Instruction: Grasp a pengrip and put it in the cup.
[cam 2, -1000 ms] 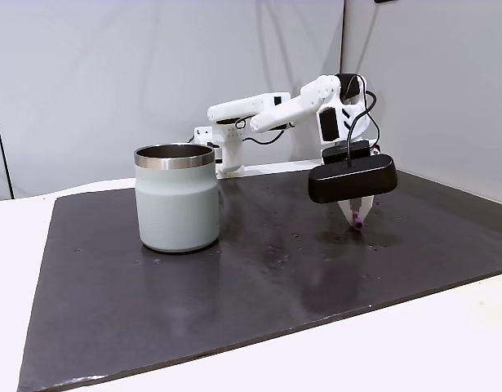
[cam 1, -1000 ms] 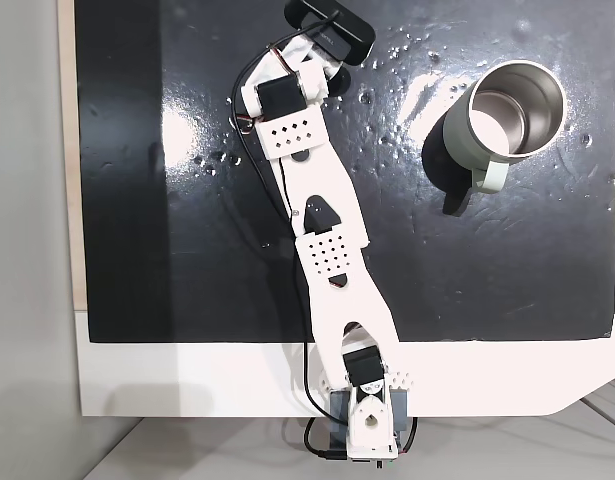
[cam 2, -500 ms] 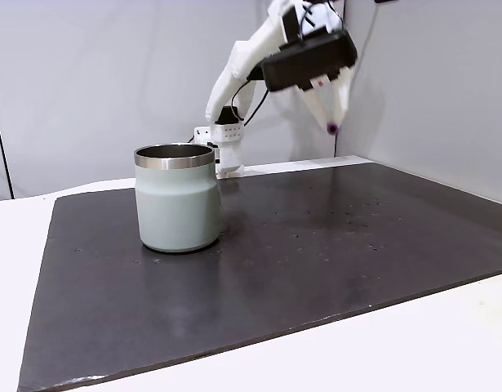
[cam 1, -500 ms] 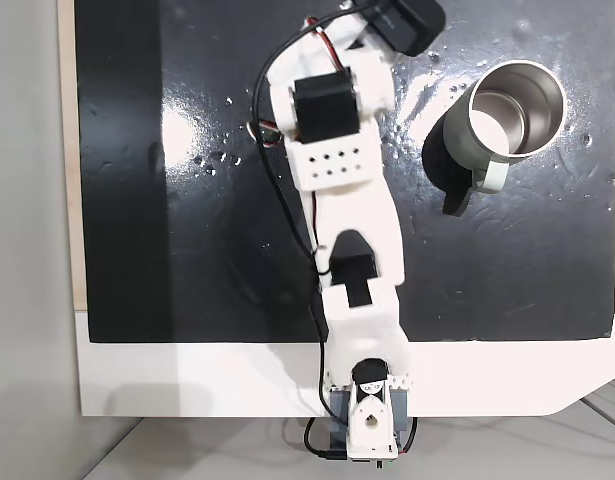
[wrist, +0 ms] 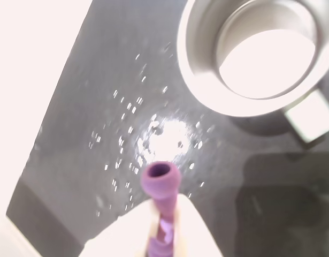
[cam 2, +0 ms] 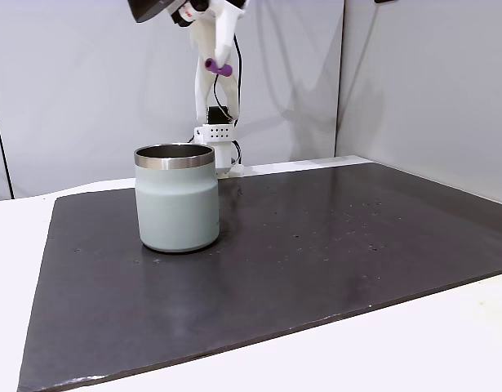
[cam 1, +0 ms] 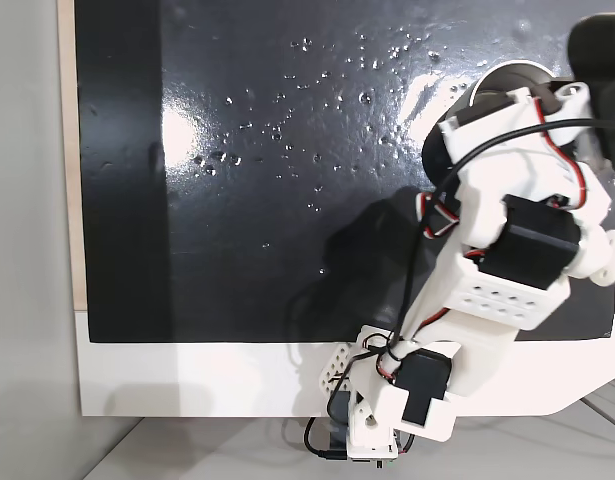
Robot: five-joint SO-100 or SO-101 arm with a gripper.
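Wrist view: the gripper, at bottom centre, is clamped on the pengrip, whose hollow end points toward the cup at upper right. In a fixed view the pengrip hangs high at top centre, above and slightly right of the cup on the dark tabletop. Transport step under way; next, centre over the rim, lower, release.

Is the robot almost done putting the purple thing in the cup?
About halfway. Done: the pengrip is off the mat, pinched in the pincer. In hand: it is held high in the air near the cup. Left: line up over the cup's shiny opening and drop it in; the cup looks empty.
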